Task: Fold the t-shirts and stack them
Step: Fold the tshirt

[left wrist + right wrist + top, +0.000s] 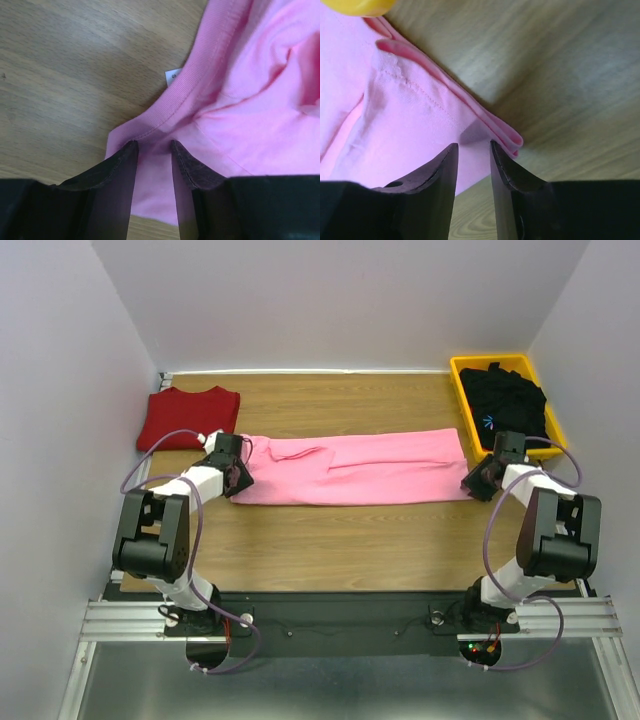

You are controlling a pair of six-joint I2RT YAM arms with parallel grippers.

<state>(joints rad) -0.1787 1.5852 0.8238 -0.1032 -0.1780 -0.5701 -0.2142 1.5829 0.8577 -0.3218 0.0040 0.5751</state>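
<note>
The light pink t-shirt (350, 468) lies folded into a long strip across the middle of the table. My left gripper (236, 476) is at its left end, by the collar. In the left wrist view the jaws (152, 145) stand a little apart over the pink cloth (250, 100). My right gripper (476, 483) is at the strip's right end. Its jaws (470, 145) stand a little apart over the folded corner (395, 115). The dark red t-shirt (188, 417) lies folded at the back left. The black t-shirt (510, 400) with a small blue mark is crumpled in the bin.
A yellow bin (457, 390) stands at the back right, just behind my right gripper; its edge shows in the right wrist view (360, 5). A white label (173, 76) sticks out at the pink collar. White walls close in the table on three sides.
</note>
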